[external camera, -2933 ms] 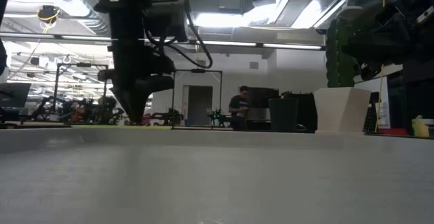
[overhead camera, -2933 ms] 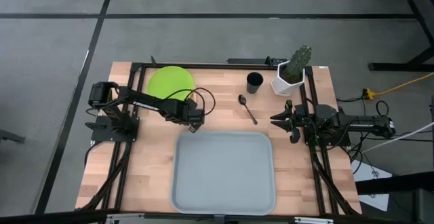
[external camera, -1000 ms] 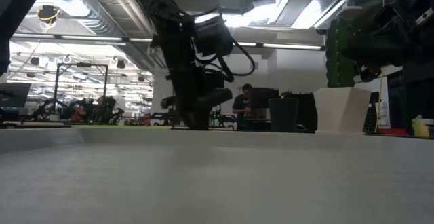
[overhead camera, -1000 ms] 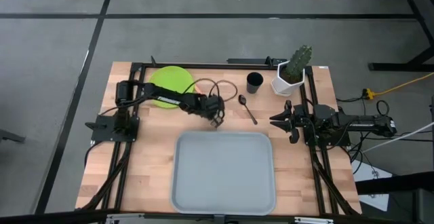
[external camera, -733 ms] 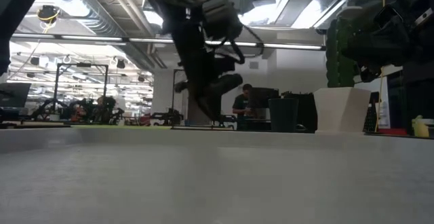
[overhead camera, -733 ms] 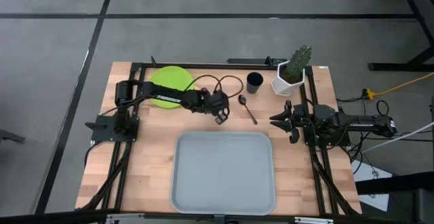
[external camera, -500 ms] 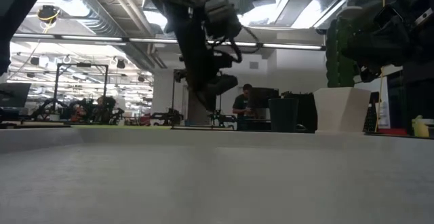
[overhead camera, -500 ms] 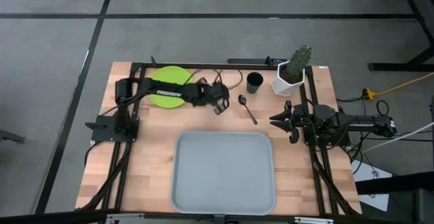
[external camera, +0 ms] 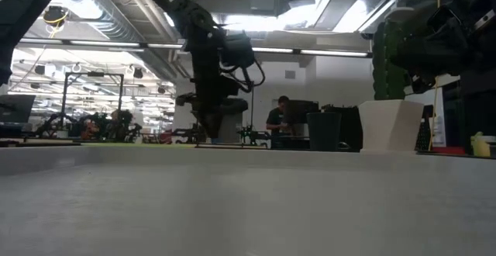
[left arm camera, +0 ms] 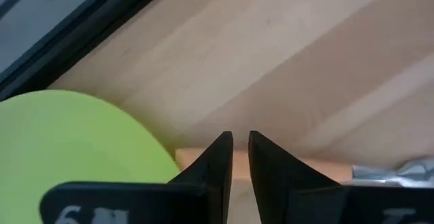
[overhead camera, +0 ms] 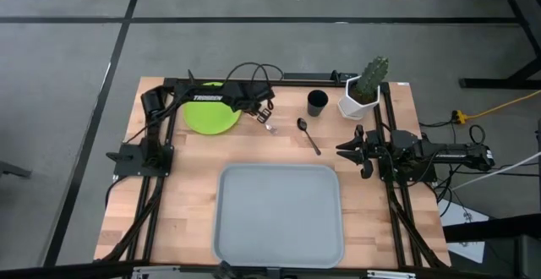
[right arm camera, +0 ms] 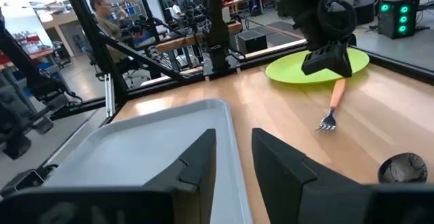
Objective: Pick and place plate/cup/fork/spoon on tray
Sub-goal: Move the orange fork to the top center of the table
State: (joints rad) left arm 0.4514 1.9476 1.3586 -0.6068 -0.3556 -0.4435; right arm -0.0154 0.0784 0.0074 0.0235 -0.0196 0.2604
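My left gripper [overhead camera: 264,110] stands low at the right rim of the lime-green plate [overhead camera: 207,117]. Its fingers are all but together over the fork's orange handle [left arm camera: 298,166]. The fork [overhead camera: 269,127] lies flat on the wood, with its handle end by the plate's rim and its tines [right arm camera: 327,123] toward the tray [overhead camera: 279,216]. The dark spoon [overhead camera: 308,135] lies on the wood right of the fork. The black cup [overhead camera: 317,101] stands upright at the far side. My right gripper [overhead camera: 348,150] is open and empty at the table's right side. My left gripper points down over the plate end of the fork's orange handle [right arm camera: 337,85]. Both fingertips [left arm camera: 220,149] stand over the handle, which runs crosswise under them and not up between them. I cannot tell whether they touch it. The fork lies flat on the table.
A white pot with a green cactus [overhead camera: 363,93] stands right of the cup at the far right. Black frame rails [overhead camera: 254,79] run along the table's far edge and both sides. Bare wood lies between the tray's far rim and the tableware.
My left gripper has gone from the tray's far rim toward the table's far edge and a little right, to the plate's right rim. The arm now lies along the far rail. The fork's tines now show on the wood where the gripper passed.
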